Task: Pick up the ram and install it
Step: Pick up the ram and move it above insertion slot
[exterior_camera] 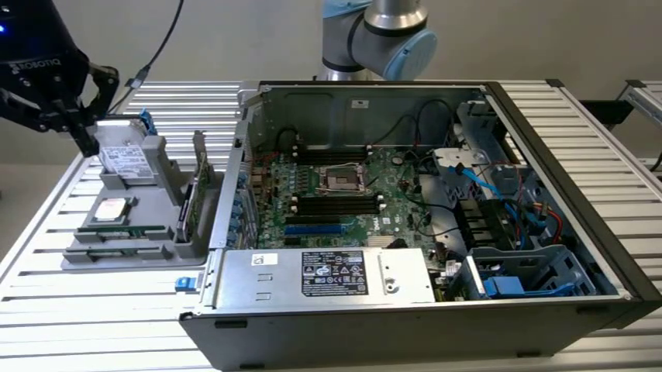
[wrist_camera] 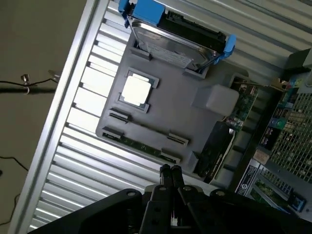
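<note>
Fingers (wrist_camera: 165, 175), pressed together and empty, hover over the grey holder (wrist_camera: 161, 112) near the ram (wrist_camera: 141, 145); lowered unopened, they might strike it.

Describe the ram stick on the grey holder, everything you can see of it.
The ram is a long, thin, dark-green board seen nearly edge-on, so its chips and label cannot be made out. It lies level in a row of the grey holder, each end caught in a small clip, on the side away from the hard drive, beyond the processor. Nothing grips it: the shut fingers hang clear of it.
</note>
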Robot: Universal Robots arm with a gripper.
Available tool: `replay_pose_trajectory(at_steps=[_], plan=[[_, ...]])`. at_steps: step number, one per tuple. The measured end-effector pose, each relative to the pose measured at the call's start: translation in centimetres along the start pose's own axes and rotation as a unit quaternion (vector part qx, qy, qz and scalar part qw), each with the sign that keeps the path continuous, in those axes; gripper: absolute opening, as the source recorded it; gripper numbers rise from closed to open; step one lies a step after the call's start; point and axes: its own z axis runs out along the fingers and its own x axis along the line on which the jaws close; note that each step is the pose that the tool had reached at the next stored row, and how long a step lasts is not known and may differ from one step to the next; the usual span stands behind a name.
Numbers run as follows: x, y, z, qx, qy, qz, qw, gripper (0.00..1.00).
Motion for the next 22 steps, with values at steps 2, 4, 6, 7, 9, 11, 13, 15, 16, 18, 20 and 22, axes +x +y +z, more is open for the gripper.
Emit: replay_pose_trajectory(at_steps=[2, 4, 6, 7, 9, 11, 13, 15, 16, 18, 20, 22], plan=[[0.00, 0.00, 0.07, 0.0001, -0.0009, -0.018, 0.9998, 0.10], [0.00, 0.01, 0.14, 0.0002, -0.0018, -0.037, 0.9993, 0.10], [0.00, 0.01, 0.21, 0.0003, -0.0027, -0.055, 0.9985, 0.10], [0.00, 0.01, 0.24, 0.0004, -0.0031, -0.064, 0.9979, 0.10], [0.00, 0.01, 0.31, 0.0005, -0.0040, -0.082, 0.9966, 0.10], [0.00, 0.01, 0.38, 0.0006, -0.0049, -0.100, 0.9950, 0.10], [0.00, 0.02, 0.46, 0.0008, -0.0060, -0.118, 0.9930, 0.10], [0.00, 0.02, 0.55, 0.0011, -0.0071, -0.136, 0.9907, 0.10], [0.00, 0.02, 0.59, 0.0012, -0.0077, -0.145, 0.9894, 0.10], [0.00, 0.03, 0.69, 0.0016, -0.0090, -0.163, 0.9865, 0.10], [0.00, 0.03, 0.78, 0.0019, -0.0102, -0.181, 0.9834, 0.10], [0.00, 0.04, 0.87, 0.0023, -0.0114, -0.198, 0.9801, 0.10]])
